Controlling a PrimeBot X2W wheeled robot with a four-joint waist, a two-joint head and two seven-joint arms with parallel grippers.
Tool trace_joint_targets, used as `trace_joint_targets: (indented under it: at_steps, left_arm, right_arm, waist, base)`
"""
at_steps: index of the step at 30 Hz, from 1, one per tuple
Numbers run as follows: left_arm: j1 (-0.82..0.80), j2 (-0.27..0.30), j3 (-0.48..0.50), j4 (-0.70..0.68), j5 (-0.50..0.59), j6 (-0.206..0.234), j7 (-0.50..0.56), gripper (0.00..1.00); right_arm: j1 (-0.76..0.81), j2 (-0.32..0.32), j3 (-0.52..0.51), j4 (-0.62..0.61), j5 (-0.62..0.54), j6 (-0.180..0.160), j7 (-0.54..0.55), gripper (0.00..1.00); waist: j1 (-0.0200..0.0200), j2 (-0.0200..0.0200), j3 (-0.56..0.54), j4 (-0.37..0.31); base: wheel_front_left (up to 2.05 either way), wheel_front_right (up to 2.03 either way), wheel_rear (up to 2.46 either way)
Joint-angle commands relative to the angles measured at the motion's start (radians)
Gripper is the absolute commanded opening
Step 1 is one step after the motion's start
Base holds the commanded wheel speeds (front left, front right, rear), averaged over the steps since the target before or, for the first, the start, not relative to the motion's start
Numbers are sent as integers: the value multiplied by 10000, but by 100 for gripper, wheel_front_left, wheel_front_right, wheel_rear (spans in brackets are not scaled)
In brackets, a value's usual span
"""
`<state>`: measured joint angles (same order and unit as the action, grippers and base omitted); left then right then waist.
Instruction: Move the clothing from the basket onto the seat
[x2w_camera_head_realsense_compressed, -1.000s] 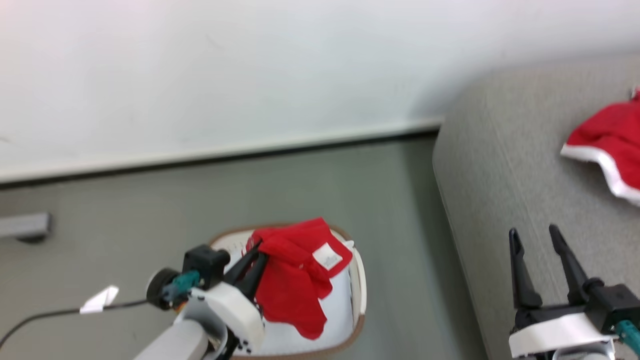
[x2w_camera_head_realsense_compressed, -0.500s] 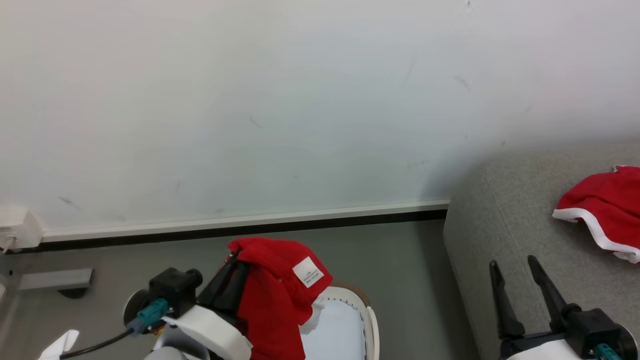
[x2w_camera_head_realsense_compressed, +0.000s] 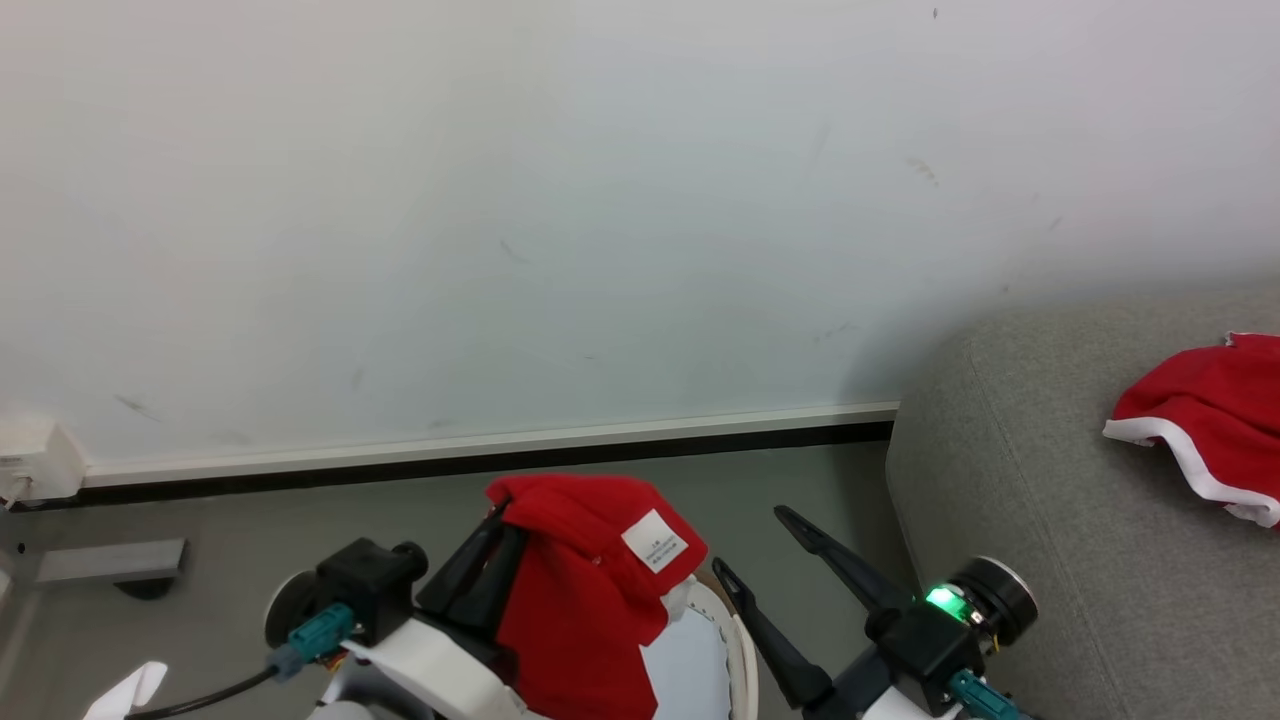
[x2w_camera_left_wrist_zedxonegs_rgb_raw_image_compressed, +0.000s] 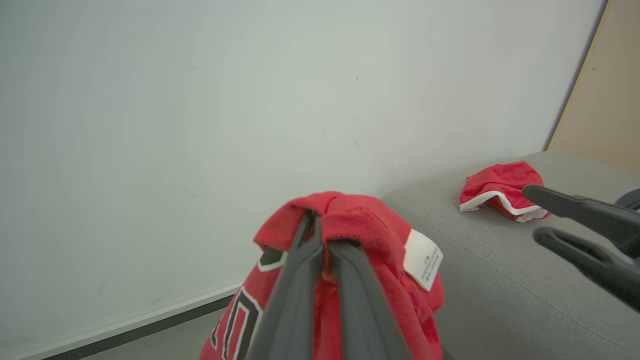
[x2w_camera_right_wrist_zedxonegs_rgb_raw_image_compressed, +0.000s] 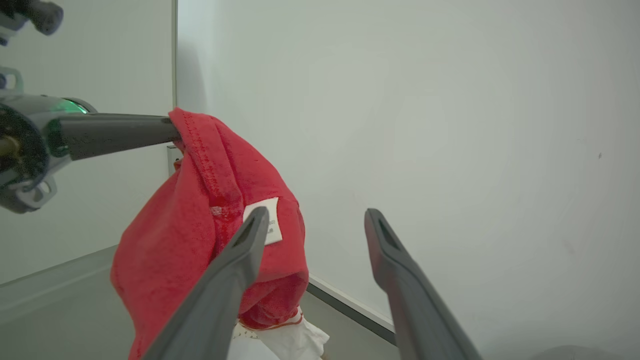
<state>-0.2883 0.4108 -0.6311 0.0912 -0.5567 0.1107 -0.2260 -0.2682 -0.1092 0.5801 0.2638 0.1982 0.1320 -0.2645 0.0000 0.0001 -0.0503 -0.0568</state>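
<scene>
Left claw (x2w_camera_head_realsense_compressed: 498, 518): fingers clamped on a fold of the red garment (x2w_camera_head_realsense_compressed: 585, 600), which hangs below the tips, over the basket (x2w_camera_head_realsense_compressed: 747, 660).
Right claw (x2w_camera_head_realsense_compressed: 746, 540): fingers apart, empty, just right of the hanging cloth.
Seat (x2w_camera_head_realsense_compressed: 1040, 500): further right, one red piece (x2w_camera_head_realsense_compressed: 1200, 410) lying on it.
Carry step, I'd judge. Next: right claw grips the cloth, then left releases.

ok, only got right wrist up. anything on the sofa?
Observer: Yes, one red garment lies bunched on the sofa.
Operator: Where's the basket?
Observer: In the head view the basket is just below the held garment, left of the sofa.
Operator: Any print on the held one?
Observer: Left wrist view shows black-and-white lettering on the side hanging under the left gripper.
</scene>
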Motion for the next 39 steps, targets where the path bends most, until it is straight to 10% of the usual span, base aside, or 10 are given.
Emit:
trace_joint_targets:
  at_steps: [1, 19, 20, 21, 28, 30, 33, 39]
  left_arm:
    - [-75, 33, -8, -61, 133, -36, 22, 0]
    - [-383, -332, -1178, -914, -49, -1028, 701, 0]
    - [-402, -349, -1204, -910, -69, -1047, 715, 0]
    - [-410, -354, -1240, -903, -77, -1066, 709, 0]
    - [-334, -275, -1244, -693, -66, -1013, 619, 0]
    - [-313, -237, -1218, -616, -26, -937, 550, 13]
    - [-315, -196, -1169, -484, 77, -841, 473, 100]
    - [-308, -217, -1143, -323, 166, -717, 334, 100]
  right_arm:
    - [-342, -146, 213, 104, 192, -25, 2, 100]
    - [-3641, 318, 4605, 3540, 2695, -26, 6, 100]
    - [-3656, 367, 4808, 3651, 2955, -24, 5, 35]
    - [-3696, 404, 4938, 3727, 3296, -24, 5, 0]
    - [-3942, 370, 4865, 3709, 4309, -24, 3, 0]
    - [-3940, 272, 4673, 3666, 4325, -24, 2, 0]
    - [-3876, 111, 4279, 3565, 4266, -26, 2, 0]
    - [-3802, -345, 3141, 3265, 3887, -26, 1, 0]
  waist:
    - [0, -1, 4, -10]
    - [0, -1, -61, 185]
    - [0, -1, -62, 222]
    - [0, -1, -59, 245]
    - [0, -1, 55, 196]
    - [0, -1, 86, 121]
    - [0, -1, 148, -48]
    - [0, -1, 361, -635]
  base:
    - [0, 0, 0]
    - [0, 0, 0]
    - [0, 0, 0]
    - [0, 0, 0]
    - [0, 0, 0]
    - [0, 0, 0]
    - [0, 0, 0]
    - [0, 0, 0]
